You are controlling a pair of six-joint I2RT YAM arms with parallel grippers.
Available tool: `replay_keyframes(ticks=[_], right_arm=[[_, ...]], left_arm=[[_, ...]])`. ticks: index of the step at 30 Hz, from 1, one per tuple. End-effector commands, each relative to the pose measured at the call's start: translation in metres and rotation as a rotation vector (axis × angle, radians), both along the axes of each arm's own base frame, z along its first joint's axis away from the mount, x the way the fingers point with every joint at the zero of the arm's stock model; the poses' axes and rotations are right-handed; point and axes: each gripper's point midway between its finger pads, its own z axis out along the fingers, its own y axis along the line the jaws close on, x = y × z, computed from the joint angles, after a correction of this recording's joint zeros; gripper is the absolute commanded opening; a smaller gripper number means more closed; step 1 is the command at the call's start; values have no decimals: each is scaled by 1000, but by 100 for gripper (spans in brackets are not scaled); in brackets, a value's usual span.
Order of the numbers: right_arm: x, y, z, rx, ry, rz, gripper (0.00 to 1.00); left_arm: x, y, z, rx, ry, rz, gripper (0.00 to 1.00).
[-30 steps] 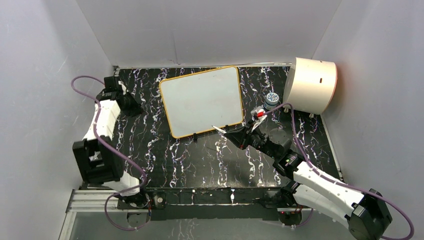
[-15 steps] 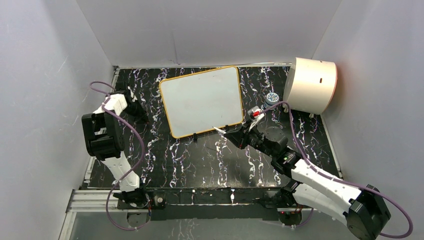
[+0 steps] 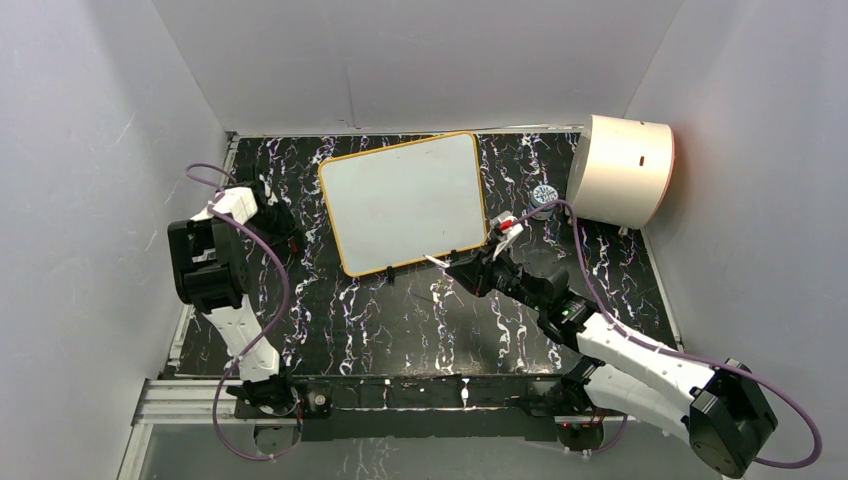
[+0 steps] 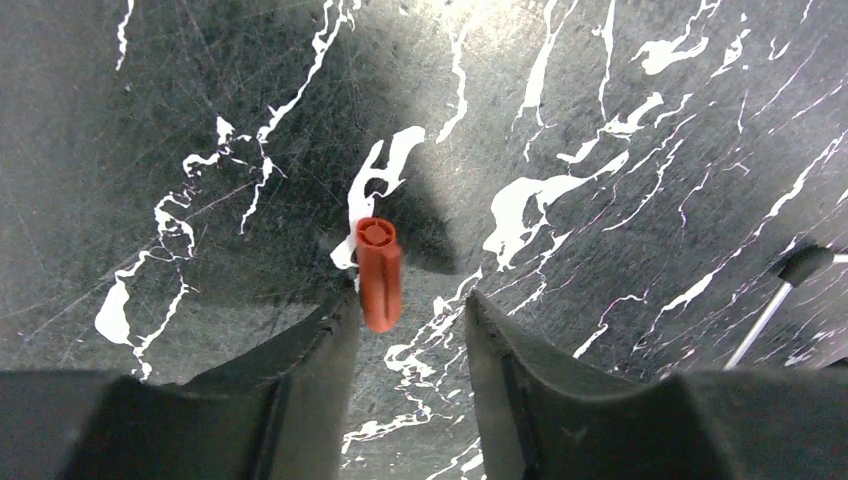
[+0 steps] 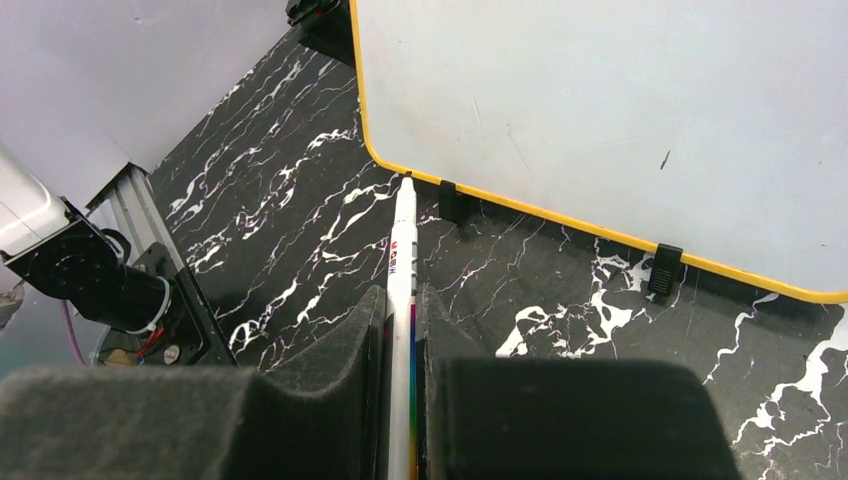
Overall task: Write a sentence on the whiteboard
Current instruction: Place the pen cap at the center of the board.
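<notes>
Your right gripper point(image 5: 402, 312) is the one at the job: its fingers are clamped tight on the marker point(image 5: 403, 250), which runs straight out between them, tip forward. That long axis points at the near edge of the whiteboard point(image 5: 600, 100), and the tip sits just beside the orange rim, close to a small black clip point(image 5: 452, 202), short of the white face. So the writing surface lies ahead of the tip and off to its right; I judge the next move is forward and onto the face.

From above, the whiteboard point(image 3: 405, 203) lies at the back middle of the black marbled mat point(image 3: 400, 315), turned a little askew. It looks clean: a glossy white face with faint scuffs and no sentence on it yet.

Your left gripper point(image 4: 405, 312) is off at the left side of the mat, farther from the work. Its fingers stand apart, and a red cap point(image 4: 379, 272) sits by the tip of one; whether they touch, I cannot tell.
</notes>
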Motion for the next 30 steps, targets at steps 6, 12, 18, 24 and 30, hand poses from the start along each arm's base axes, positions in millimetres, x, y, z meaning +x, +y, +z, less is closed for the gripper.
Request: replay_keyframes(ticks=[6,12,18,24,30], right_arm=[[8,11,47,75,-74,15,0],[11,7,49,49,-73,-9,0],[17,0,56,17,-99,-53,0],[17,-8,68,-10,-139,-73,0],[18,-17,70,-50,-168,-92,0]], left_arm=[[8,16,48,92,-128,7,56],[20,14,109,108,-344,23,67],[35,-5,186,47,-650,-18,78],[38,-35,234,-94,-837,-113,83],[41,-56,261,-194,-936,-223,86]])
